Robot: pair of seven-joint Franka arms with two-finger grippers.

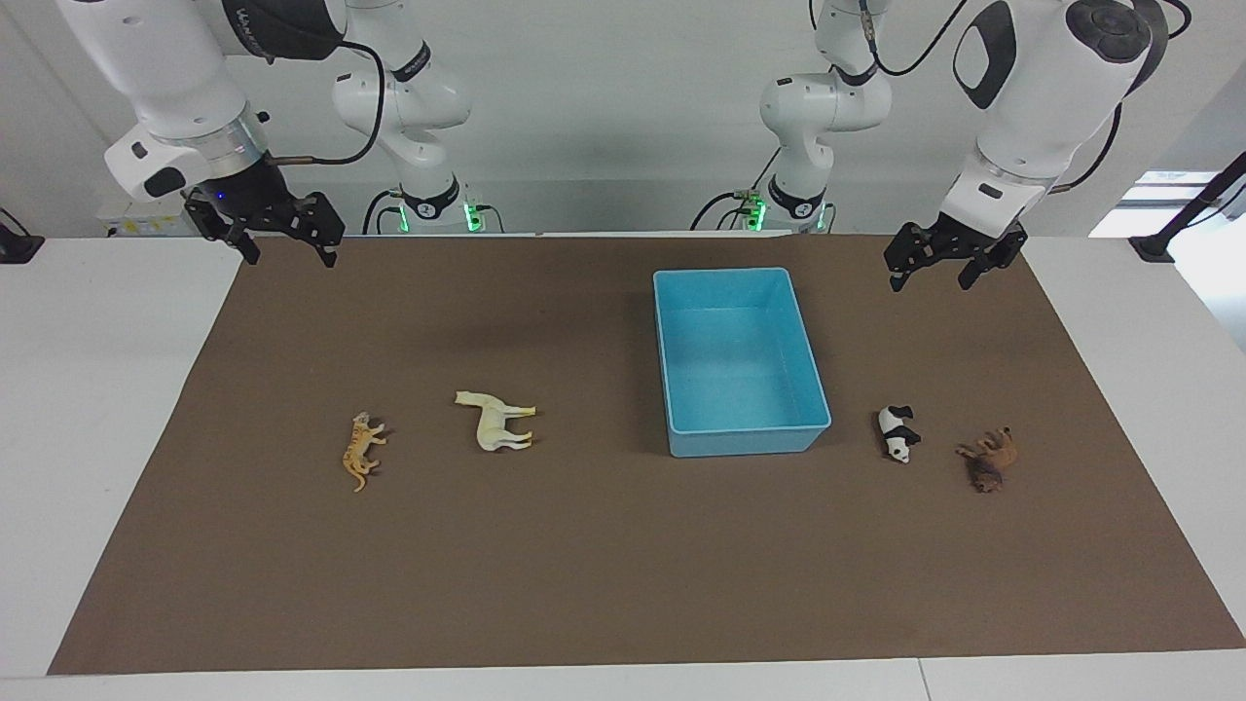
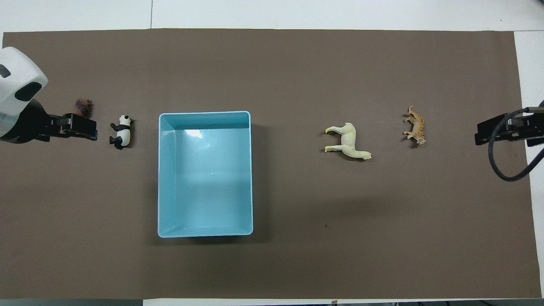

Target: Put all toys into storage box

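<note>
One storage box [image 1: 740, 362] standing empty on the counter [image 1: 604, 574]. Four toys lying outside it: panda [image 1: 898, 433] and lion [image 1: 989, 459] toward the left arm's end, horse [image 1: 496, 421] and tiger [image 1: 362, 449] toward the right's. Left pincer [image 1: 942, 263] and right pincer [image 1: 277, 236] both raised, spread, gripping nothing.

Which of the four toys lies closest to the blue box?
The panda, black and white, beside the box toward the left arm's end. The horse, lion and tiger lie farther off.
</note>
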